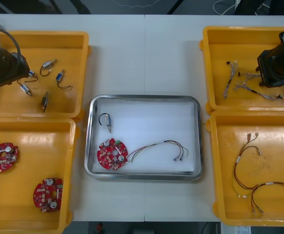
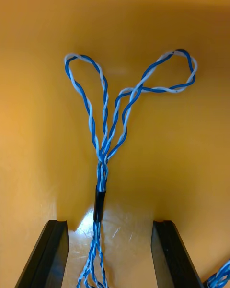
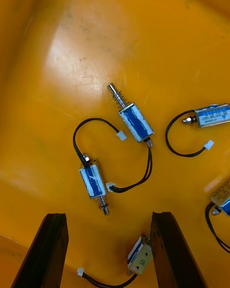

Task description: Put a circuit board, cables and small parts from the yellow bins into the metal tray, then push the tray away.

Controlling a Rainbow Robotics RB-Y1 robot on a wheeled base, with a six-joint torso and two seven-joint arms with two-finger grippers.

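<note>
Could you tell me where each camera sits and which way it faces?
Front: overhead, looking down at metal tray, yellow bins; left arm, right arm show.
Right wrist: on right arm, facing twisted blue and white cable; open jaws straddle it.
Left wrist: on left arm, facing small metal parts; jaws open.
Front and left wrist share those parts.

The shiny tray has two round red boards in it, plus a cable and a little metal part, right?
No. The front view shows the metal tray holding one round red circuit board, plus a red and yellow cable and a small metal part.
</note>
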